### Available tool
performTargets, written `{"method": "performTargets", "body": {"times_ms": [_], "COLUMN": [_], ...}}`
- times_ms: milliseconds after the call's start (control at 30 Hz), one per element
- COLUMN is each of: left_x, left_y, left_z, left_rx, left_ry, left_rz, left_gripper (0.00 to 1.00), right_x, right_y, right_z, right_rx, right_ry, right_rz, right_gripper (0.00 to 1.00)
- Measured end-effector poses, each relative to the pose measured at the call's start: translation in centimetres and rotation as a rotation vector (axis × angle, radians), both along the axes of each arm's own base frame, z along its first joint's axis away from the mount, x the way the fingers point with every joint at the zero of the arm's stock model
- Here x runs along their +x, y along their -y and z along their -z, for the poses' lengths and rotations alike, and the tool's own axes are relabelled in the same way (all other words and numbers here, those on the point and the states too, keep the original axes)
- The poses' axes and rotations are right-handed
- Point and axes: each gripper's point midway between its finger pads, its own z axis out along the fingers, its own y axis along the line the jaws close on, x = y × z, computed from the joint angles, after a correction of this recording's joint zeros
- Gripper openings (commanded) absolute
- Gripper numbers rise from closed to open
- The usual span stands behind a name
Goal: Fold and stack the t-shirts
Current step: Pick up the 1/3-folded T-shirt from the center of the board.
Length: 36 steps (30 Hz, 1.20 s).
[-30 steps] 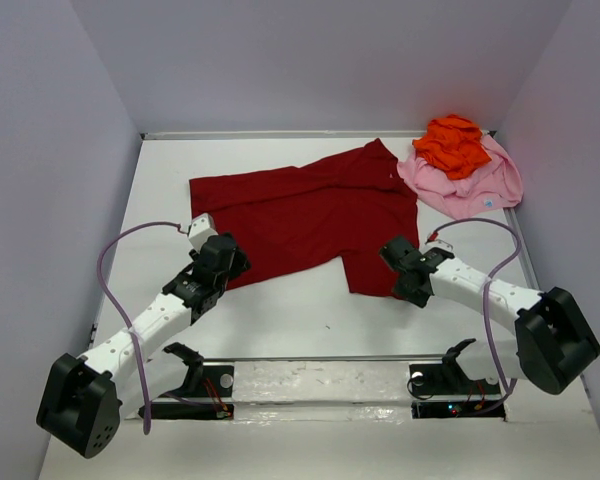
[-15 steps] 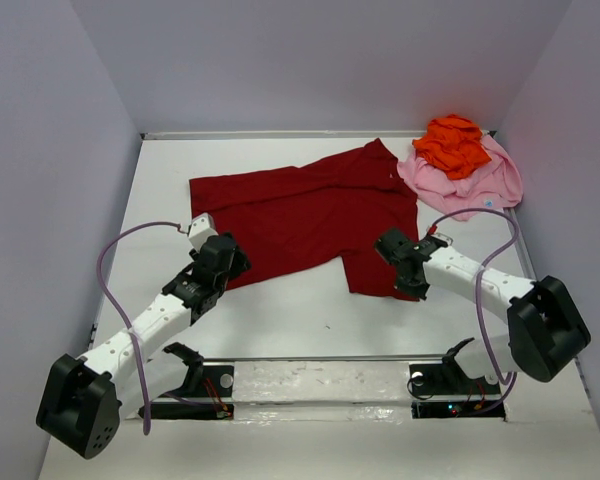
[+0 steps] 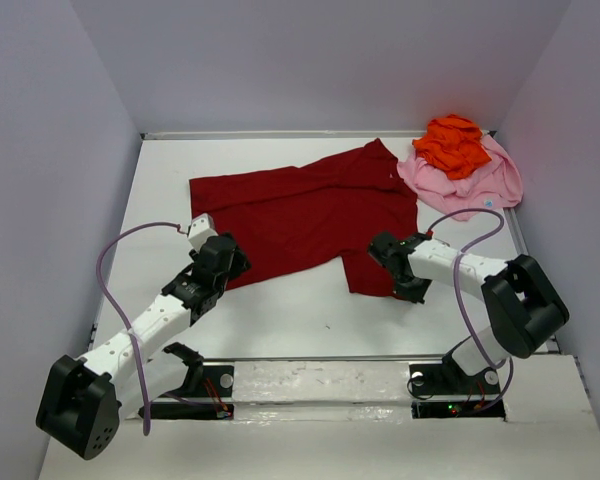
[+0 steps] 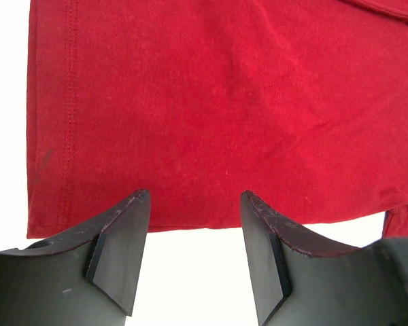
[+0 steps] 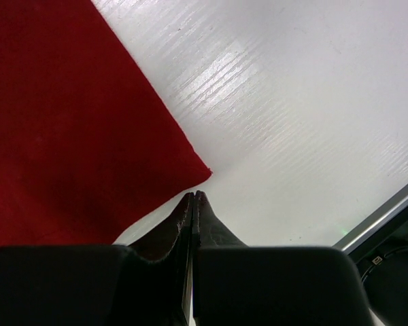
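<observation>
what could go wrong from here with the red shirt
1. The right claw is shut, yet the corner of the dark red shirt lies just past its tips, seemingly not pinched: a lift may come up empty.
2. The left claw stands open over the near hem with no cloth gripped; if only one side grips, the fold could skew.

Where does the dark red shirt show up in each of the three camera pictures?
Top external: dark red shirt spread across the middle.
Left wrist: dark red shirt fills the upper part.
Right wrist: dark red shirt on the left side.
Shared landmark: the white table.
</observation>
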Motion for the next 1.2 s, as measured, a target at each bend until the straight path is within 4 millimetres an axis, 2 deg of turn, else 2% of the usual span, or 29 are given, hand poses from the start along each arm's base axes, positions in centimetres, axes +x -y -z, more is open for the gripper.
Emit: {"method": "performTargets", "body": {"times_ms": [567,733,967,1067,1200], "left_x": [0.0,-0.2,-0.3,-0.3,-0.2], "left_y": [0.0,-0.1,-0.1,0.0,0.1], "left_z": [-0.5,-0.7,-0.4,-0.4,-0.5], "left_rx": [-0.015,-0.026,-0.03,-0.033,-0.037], "left_ry": [0.025,0.043,0.039,0.041,0.046], "left_rz": [0.0,-0.001,0.001,0.003,0.004], "left_gripper": [0.65,0.65,0.65,0.65,0.65], "right_x": [0.5,0.7,0.6,0.6,0.9], "right_y": [-1.0,-1.1,-1.1,-1.1,-1.4], "right_z": [0.8,1.1,1.0,1.0,0.9], "right_rx": [0.052,0.059,0.068,0.079,0.091], "right_ry": [0.017,0.023,0.031,0.035,0.046], "right_rz": [-0.013,-0.024,-0.06,-0.075,-0.098], "right_gripper": [0.01,0.07,0.27,0.31,0.32]}}
